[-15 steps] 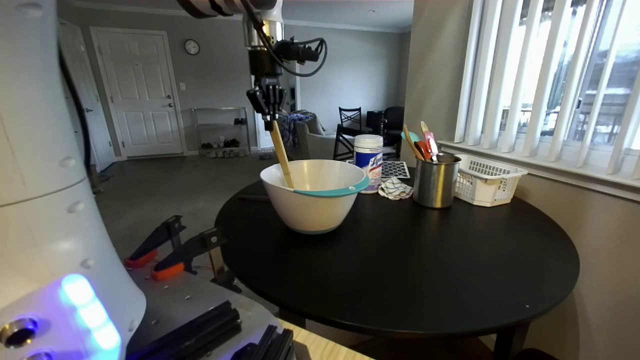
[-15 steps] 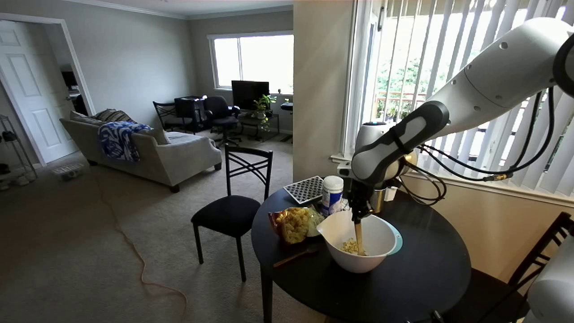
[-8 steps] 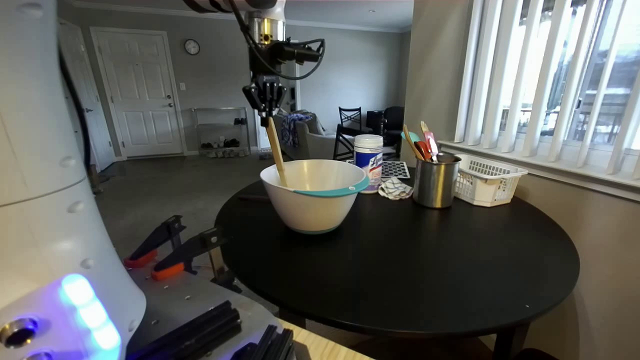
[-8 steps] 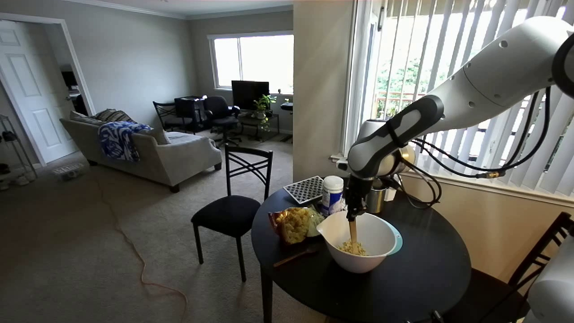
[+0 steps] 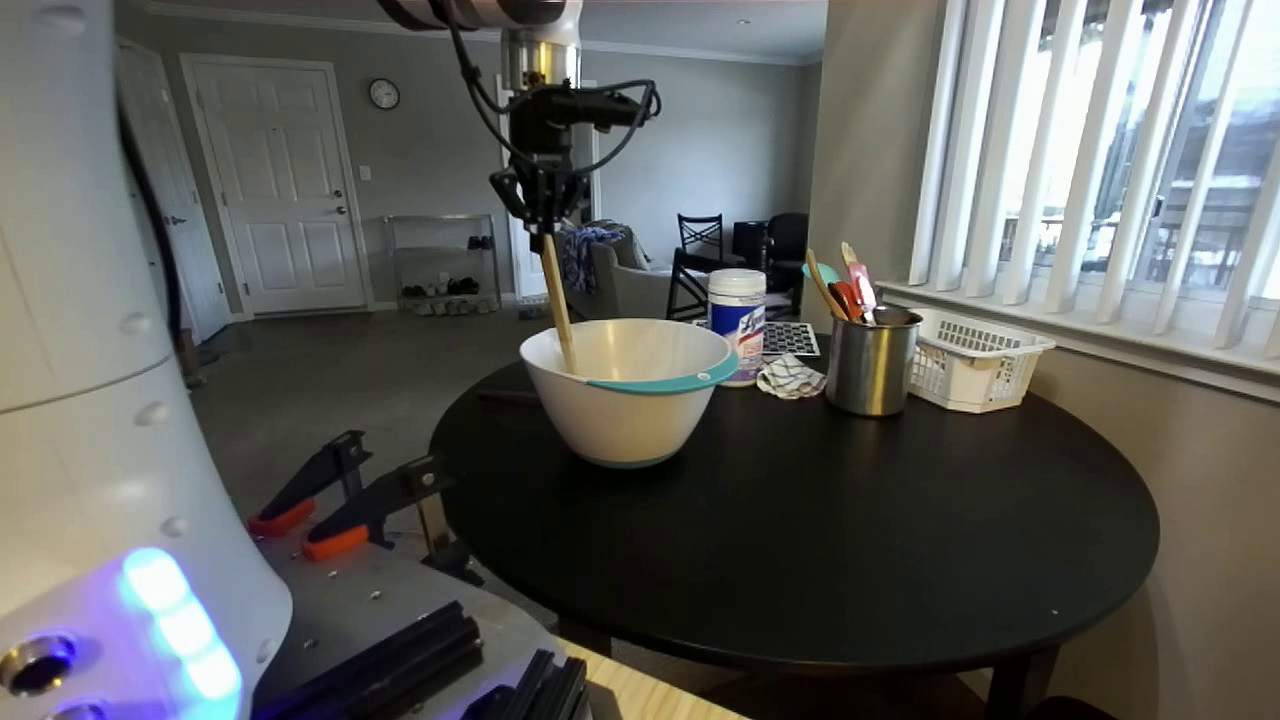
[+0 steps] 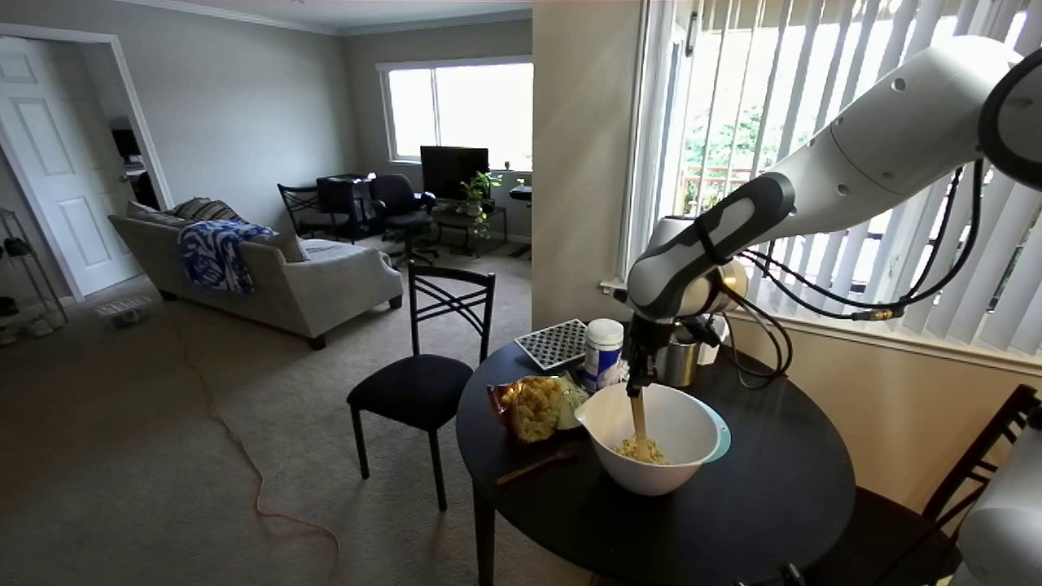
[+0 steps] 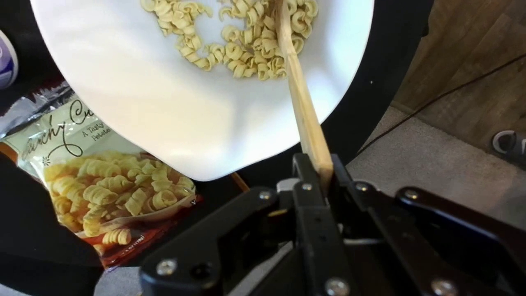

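Inside the white bowl point(image 7: 123, 61) on the dark tabletop point(image 6: 733, 529), the wooden utensil point(image 7: 300, 90) stands at a slant; the wrist view crops its lower end at the top edge, so we cannot make out the shape of its head. We see the pincer point(image 7: 319, 164) closed on the upper end of the handle point(image 7: 312, 127), its fingers point(image 7: 306, 197) on either side. Pale curls point(image 7: 259, 53) lie around the utensil low in the bowl. In an exterior view the bowl's near wall point(image 5: 630, 430) hides both the curls and the utensil's lower part from us. A snack bag point(image 7: 111, 181) lies just beside the bowl, whose rim covers the end of the printed name in the wrist view. At the left edge there, we catch only a slice of a canister point(image 7: 6, 61). Near the bag lies a brown implement point(image 6: 529, 470), and whether it is a fork or a spoon we cannot say. In an exterior view we find a metal pot point(image 5: 873, 365) holding several kitchen tools point(image 5: 861, 285), their lower ends out of sight, and partly blocking a white basket point(image 5: 985, 365).
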Robot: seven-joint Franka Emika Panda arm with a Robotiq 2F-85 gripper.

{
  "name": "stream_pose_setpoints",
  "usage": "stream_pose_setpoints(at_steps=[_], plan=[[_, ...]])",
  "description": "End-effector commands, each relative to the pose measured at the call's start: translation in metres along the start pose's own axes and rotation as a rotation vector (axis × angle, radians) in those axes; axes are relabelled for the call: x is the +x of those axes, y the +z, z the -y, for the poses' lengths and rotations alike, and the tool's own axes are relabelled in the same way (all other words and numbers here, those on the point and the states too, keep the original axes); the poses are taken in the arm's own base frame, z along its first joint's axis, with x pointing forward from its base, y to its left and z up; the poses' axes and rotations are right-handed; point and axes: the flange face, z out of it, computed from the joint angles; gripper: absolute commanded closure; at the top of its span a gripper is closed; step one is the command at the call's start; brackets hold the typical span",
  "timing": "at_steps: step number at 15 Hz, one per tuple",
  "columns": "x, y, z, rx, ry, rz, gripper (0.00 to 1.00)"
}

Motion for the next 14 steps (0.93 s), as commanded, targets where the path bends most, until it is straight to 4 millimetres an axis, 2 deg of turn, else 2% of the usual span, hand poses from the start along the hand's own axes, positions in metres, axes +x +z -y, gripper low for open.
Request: stream_pose_setpoints(at_steps=[1,5,14], plan=[[0.002,0.009,-0.002,0.003,0.066,0.002,0.94],[0.003,0.018,-0.01,-0.027,0.04,-0.013,0.94],[0.009,0.021,-0.032,-0.093,0.057,-0.074,0.94]])
